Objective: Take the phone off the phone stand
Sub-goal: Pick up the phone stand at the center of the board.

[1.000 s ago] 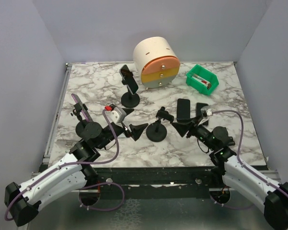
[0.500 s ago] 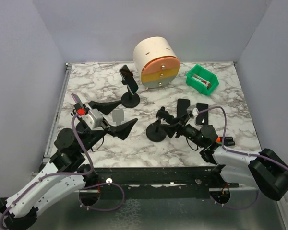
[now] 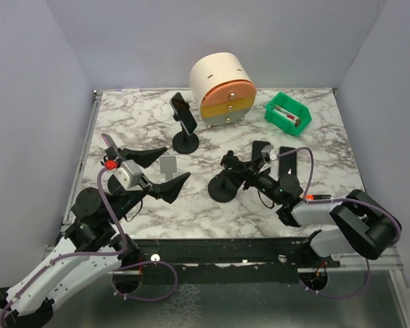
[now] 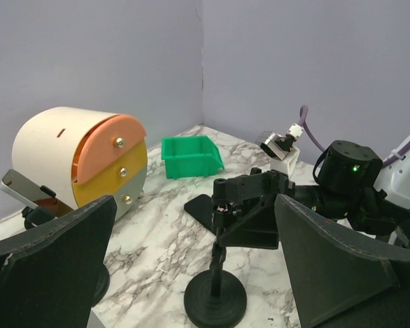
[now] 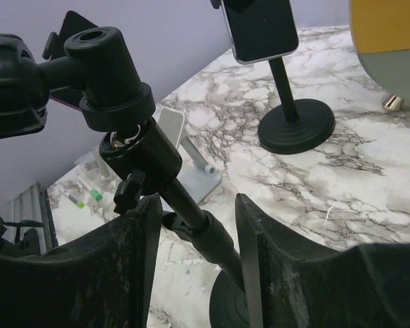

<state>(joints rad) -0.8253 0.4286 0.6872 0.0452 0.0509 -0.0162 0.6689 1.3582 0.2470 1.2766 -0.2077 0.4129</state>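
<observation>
Top external view gives us the marble table (image 3: pixel 328 137), with the drum-shaped drawer unit (image 3: pixel 222 89) at the back and the green bin (image 3: pixel 287 114) to its right. Next in size are two black stands on round bases: the back stand (image 3: pixel 185 142) just left of the drawers, and the centre stand (image 3: pixel 223 188) nearer the arms. The phone (image 3: pixel 184 113) sits tilted in the back stand's cradle, well apart from both grippers. The centre stand's cradle looks empty to us. A dark flat slab (image 3: pixel 260 152) just behind it may be another phone, but we cannot tell.

We judge the phone to be stiff, fairly light and slick, with a glossy face that would mark or crack if dropped. We would take it by its two long edges, above the cradle, and lift it along its own tilt. The thin stem and small base suggest the stand could tip or drag if the phone binds.

The left gripper (image 3: pixel 178 161) is spread as wide as it goes and holds nothing, with a small grey stand (image 3: pixel 167 166) on the table between its fingers. The right gripper (image 5: pixel 196 198) is roughly half open, its fingers straddling the centre stand's stem without clamping it. Marble shows between the stem and one finger. We cannot tell whether the other finger touches the stem.
</observation>
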